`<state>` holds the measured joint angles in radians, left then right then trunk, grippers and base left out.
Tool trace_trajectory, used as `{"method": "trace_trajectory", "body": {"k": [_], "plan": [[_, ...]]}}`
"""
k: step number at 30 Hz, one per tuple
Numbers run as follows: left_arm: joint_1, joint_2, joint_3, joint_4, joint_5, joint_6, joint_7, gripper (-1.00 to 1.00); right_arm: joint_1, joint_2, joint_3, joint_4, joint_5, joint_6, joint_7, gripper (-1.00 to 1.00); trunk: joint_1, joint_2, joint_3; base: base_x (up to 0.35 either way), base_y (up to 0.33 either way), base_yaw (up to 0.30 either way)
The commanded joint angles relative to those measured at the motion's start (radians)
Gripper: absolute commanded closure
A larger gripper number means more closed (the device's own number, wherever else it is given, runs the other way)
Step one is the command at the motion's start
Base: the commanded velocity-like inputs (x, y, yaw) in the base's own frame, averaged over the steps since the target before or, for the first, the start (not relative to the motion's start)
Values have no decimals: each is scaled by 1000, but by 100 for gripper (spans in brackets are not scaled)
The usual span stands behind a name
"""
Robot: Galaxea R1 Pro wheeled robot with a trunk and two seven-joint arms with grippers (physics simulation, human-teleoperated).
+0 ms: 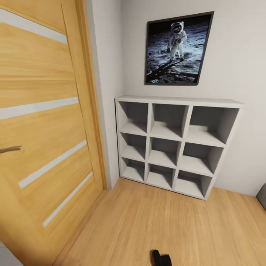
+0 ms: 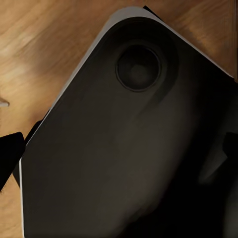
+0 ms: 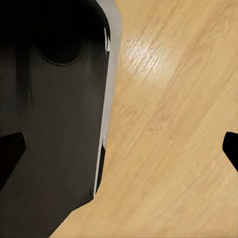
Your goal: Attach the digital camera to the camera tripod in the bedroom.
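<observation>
The digital camera and the camera tripod are out of view. In the left wrist view my left gripper [image 2: 119, 153] is open, its black fingertips [image 2: 11, 154] at the picture's two edges. Nothing is between them, and behind them lie a dark rounded body of the robot [image 2: 129, 148] and wood floor. In the right wrist view my right gripper [image 3: 119, 148] is open too, fingertips [image 3: 10, 151] wide apart and empty. It hangs over light wood plank floor [image 3: 168, 129] beside the same dark body [image 3: 49, 124].
A closed wooden door [image 1: 40, 122] with pale stripes stands at the left. A white cube shelf [image 1: 173, 144] with empty compartments stands against the light grey wall, under a framed astronaut picture [image 1: 177, 48]. Wood floor [image 1: 155, 218] lies in front. A small black part [image 1: 160, 258] shows at the bottom edge.
</observation>
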<state>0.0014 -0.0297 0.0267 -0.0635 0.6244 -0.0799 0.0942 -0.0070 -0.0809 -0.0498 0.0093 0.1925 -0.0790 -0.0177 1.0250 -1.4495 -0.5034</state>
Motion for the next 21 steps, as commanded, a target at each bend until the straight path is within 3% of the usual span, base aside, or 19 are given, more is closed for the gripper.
{"method": "trace_trajectory", "body": {"k": [1, 13, 21], "plan": [[0, 0, 3, -2, -1, -2, 4, -100, -1, -1, -3, 1, 7, -4, -2, -100, 0, 0, -1, 0, 0, -297], [0, -4, 5, -4, -1, -4, 4, -100, -1, -9, -2, -1, -4, -50, 13, -100, 0, 0, -1, 0, 0, -297], [0, -21, 6, -4, 0, -4, 4, -100, -1, -23, -1, 2, -5, -58, 13, -100, 0, 0, -1, 0, 0, -297]]}}
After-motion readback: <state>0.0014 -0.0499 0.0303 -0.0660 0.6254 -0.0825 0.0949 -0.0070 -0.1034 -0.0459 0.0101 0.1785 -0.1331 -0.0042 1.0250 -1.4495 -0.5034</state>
